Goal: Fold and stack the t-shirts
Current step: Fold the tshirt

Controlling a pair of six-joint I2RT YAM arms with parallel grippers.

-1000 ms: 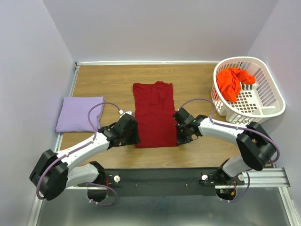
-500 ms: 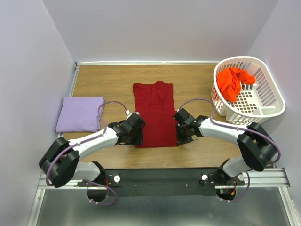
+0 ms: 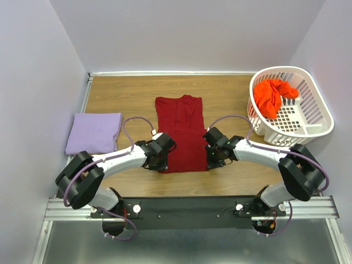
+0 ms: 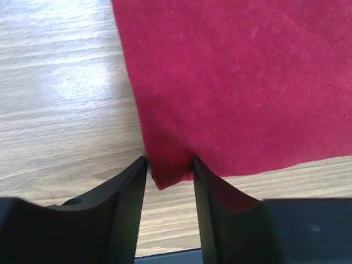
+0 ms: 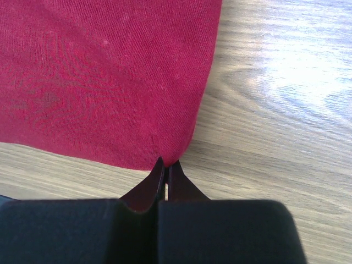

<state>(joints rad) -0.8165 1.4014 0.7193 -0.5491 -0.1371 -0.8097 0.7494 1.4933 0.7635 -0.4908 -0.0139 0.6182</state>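
The dark red t-shirt (image 3: 181,132) lies flat mid-table as a long narrow rectangle, collar at the far end. My left gripper (image 3: 163,160) is at its near left corner. In the left wrist view that gripper (image 4: 169,162) is open, and the shirt's (image 4: 236,82) corner pokes between the two fingers. My right gripper (image 3: 210,159) is at the near right corner. The right wrist view shows it (image 5: 166,162) shut, pinching the tip of the red cloth (image 5: 99,77). The lavender t-shirt (image 3: 93,133) lies folded at the left. The orange-red t-shirt (image 3: 272,96) is bunched in the basket.
A white lattice laundry basket (image 3: 316,118) stands at the back right corner of the wooden table (image 3: 126,93). Walls close in the left, far and right sides. A metal rail (image 3: 192,209) with the arm bases runs along the near edge.
My left gripper has stayed at the shirt's near left corner, and its jaws have narrowed. The right gripper has stayed at the near right corner.
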